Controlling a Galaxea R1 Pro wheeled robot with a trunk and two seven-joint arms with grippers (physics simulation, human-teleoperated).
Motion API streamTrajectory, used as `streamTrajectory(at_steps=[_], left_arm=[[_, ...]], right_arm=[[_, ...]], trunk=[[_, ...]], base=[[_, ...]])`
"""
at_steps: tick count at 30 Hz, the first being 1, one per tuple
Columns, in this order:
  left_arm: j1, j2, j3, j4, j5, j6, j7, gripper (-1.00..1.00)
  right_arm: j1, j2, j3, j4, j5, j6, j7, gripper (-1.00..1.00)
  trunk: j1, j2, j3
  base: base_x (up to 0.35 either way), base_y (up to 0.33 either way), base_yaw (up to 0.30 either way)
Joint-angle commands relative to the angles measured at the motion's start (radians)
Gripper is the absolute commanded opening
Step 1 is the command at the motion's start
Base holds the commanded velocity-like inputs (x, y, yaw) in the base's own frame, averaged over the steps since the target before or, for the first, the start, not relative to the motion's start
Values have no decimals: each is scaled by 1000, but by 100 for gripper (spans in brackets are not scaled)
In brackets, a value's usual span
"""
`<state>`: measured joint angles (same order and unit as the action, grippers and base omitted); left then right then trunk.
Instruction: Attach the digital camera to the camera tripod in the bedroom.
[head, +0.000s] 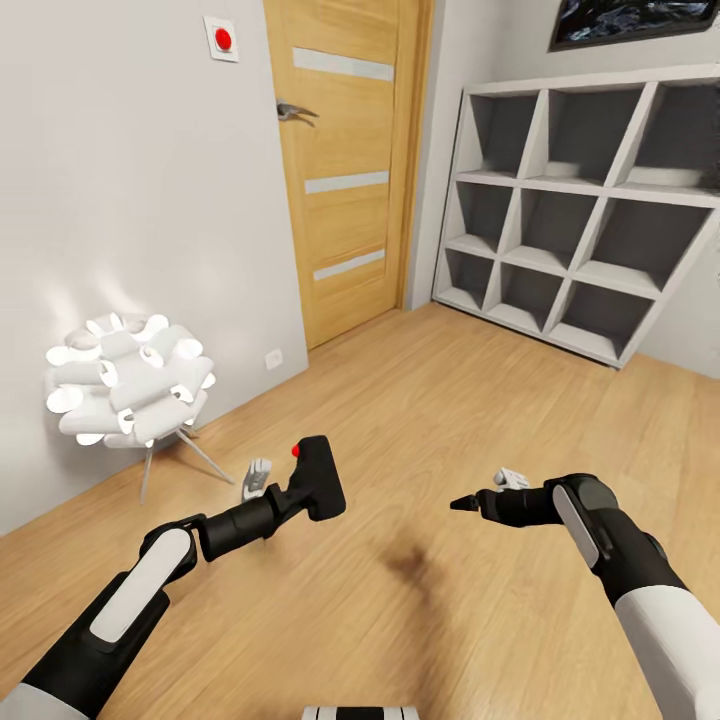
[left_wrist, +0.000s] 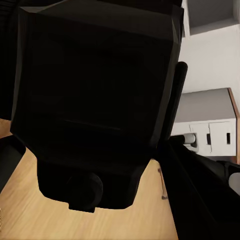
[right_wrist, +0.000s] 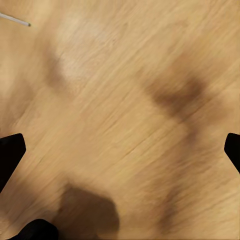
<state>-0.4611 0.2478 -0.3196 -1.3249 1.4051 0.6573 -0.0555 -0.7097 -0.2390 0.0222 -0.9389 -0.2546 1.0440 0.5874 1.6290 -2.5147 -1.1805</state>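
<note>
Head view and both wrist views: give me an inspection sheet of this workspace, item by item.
Surface: light wood plank floor, bare around the arms.
Job's things: digital camera held in the left gripper, red button up; it looms dark in the left wrist view.
Clutter: white sculptural floor lamp on thin legs by the wall.
Grippers: left shut on the camera; right gripper open over the floor, holding nothing, tips at the edges of the right wrist view.
Cables: nothing seen.
Surroundings: closed wooden door, empty grey cube shelf, red wall button.
</note>
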Motion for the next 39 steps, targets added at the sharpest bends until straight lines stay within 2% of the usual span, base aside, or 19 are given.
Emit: streamTrajectory(at_steps=[1,22,31,39], left_arm=[[-1,1,-1,2,1,2,-4,-100],[-1,1,0,77,6,4,-7,-100],[-1,1,1,96,23,4,-9,-100],[-1,1,2,125,25,2,-9,-100]], right_arm=[[-1,-1,2,-1,0,3,2,100],[-1,-11,0,10,0,3,6,100],[-1,-9,1,8,9,3,5,100],[-1,-7,0,-3,4,3,6,100]], trunk=[[-1,0,3],[-10,5,84],[-14,7,119],[-18,9,150]], base=[[0,0,0],[0,0,0],[0,0,0],[0,0,0]])
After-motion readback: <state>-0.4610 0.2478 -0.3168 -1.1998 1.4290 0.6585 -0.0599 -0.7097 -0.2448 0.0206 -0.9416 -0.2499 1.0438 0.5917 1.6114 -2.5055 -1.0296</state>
